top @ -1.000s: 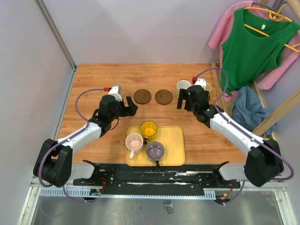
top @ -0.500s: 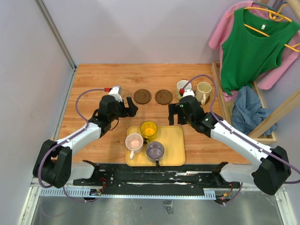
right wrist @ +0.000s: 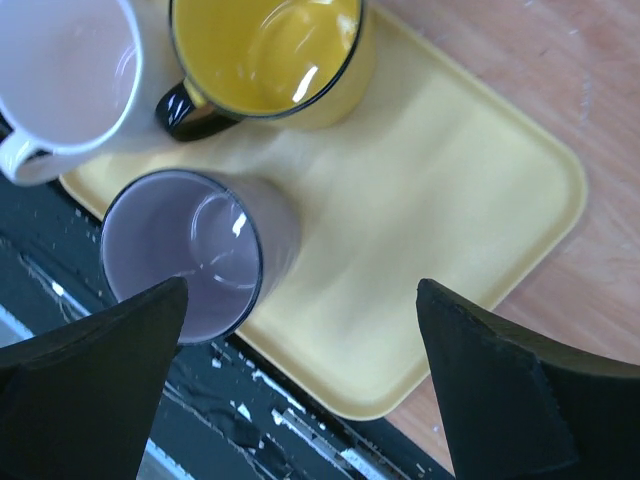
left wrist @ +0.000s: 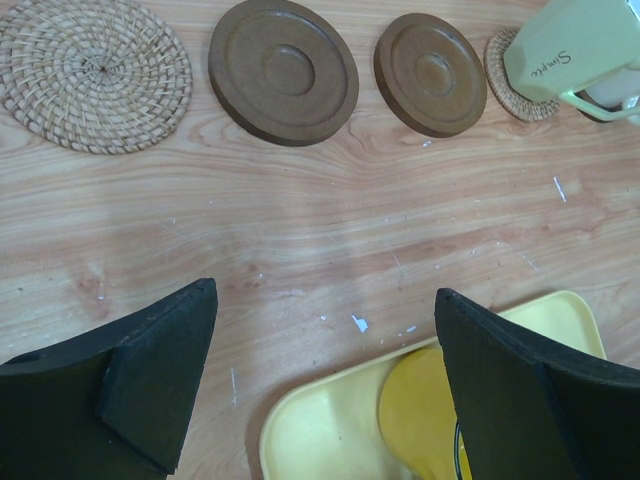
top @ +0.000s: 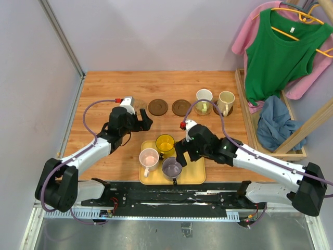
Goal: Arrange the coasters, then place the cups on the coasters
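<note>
Two dark brown coasters [top: 157, 107] [top: 181, 107] lie in a row at the back, also in the left wrist view [left wrist: 283, 70] [left wrist: 430, 60]. A tan woven coaster [left wrist: 95, 72] lies left of them. A pale green-white cup [top: 204, 100] [left wrist: 580, 50] stands on another woven coaster [left wrist: 505, 75], with a cream cup [top: 226, 102] to its right. On the yellow tray [top: 195, 161] stand the yellow cup [top: 165, 143], pink cup [top: 149, 158] and grey-purple cup [top: 171, 167] [right wrist: 185, 255]. My right gripper [top: 181, 152] [right wrist: 302, 290] hangs open over the tray beside the grey-purple cup. Open and empty, my left gripper [top: 144, 121] [left wrist: 325, 300] hovers over bare wood behind the tray.
A wooden rack [top: 244, 104] with a blue cloth [top: 273, 122] and hanging green and pink clothes [top: 283, 49] borders the right side. A wall panel [top: 62, 36] runs along the left. The black base rail [top: 171, 195] lies just in front of the tray.
My right arm has swung from the two cups at the back right down to the tray, its jaws open. The left arm has barely moved.
</note>
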Robot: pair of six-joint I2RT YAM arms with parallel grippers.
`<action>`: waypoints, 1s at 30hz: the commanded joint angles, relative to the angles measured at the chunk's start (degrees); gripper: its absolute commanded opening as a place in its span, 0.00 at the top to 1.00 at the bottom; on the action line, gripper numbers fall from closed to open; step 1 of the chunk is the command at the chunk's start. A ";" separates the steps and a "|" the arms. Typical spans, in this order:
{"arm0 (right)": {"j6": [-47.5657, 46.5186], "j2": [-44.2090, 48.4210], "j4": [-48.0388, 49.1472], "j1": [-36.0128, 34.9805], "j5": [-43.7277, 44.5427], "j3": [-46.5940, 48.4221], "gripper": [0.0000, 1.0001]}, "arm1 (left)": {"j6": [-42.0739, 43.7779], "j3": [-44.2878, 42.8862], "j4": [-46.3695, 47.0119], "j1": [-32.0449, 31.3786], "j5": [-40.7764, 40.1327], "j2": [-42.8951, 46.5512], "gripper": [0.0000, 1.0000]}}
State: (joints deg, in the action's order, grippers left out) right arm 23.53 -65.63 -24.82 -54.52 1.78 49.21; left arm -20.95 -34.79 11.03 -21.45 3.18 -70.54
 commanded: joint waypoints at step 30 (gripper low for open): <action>0.65 -14.05 -6.66 -5.24 14.05 6.42 0.97 | -1.66 4.27 2.01 0.39 1.43 1.79 0.06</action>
State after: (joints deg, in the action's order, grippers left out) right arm 23.46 -79.66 -27.62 -58.92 7.66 52.99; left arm -22.37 -31.05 10.68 -21.45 3.75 -68.84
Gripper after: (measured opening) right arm 0.074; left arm 0.938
